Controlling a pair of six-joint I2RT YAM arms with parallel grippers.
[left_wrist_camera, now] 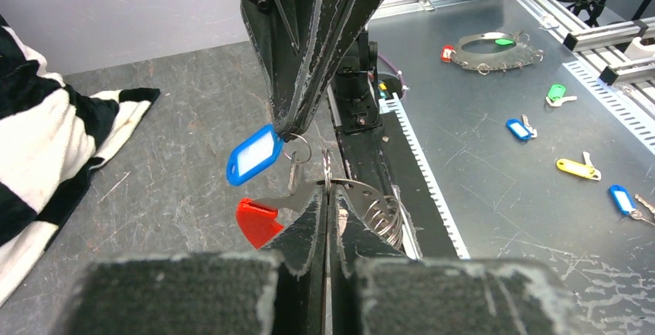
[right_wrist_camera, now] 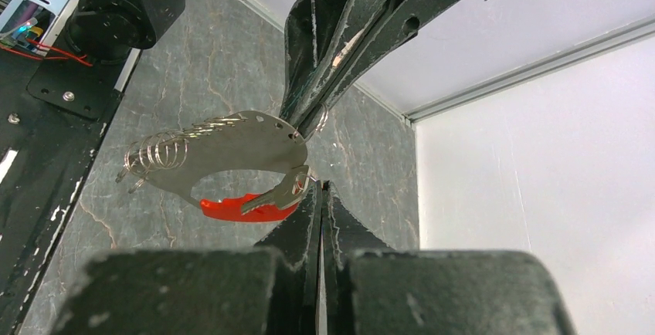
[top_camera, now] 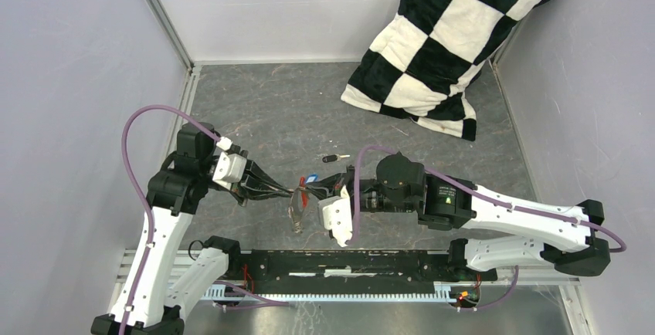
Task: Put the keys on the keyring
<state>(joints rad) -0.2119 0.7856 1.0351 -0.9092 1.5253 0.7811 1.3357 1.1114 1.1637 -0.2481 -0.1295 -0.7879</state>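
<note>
Above the tabletop (top_camera: 270, 119), the left hand (left_wrist_camera: 326, 200) pinches the keyring (right_wrist_camera: 232, 146) steady so the right hand (right_wrist_camera: 320, 194), clamped on the blue-tagged key (right_wrist_camera: 274, 197), can thread it; the black key (top_camera: 334, 158) lies apart beyond them.

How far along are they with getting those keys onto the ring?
Nothing looks clearly finished. In hand: the left gripper is shut on the metal keyring plate, and the right gripper pinches the blue-tagged key against it, beside a red tag. Whether that key is threaded on, I cannot tell. Left to do: the black-headed key lies on the table, untouched.
</note>
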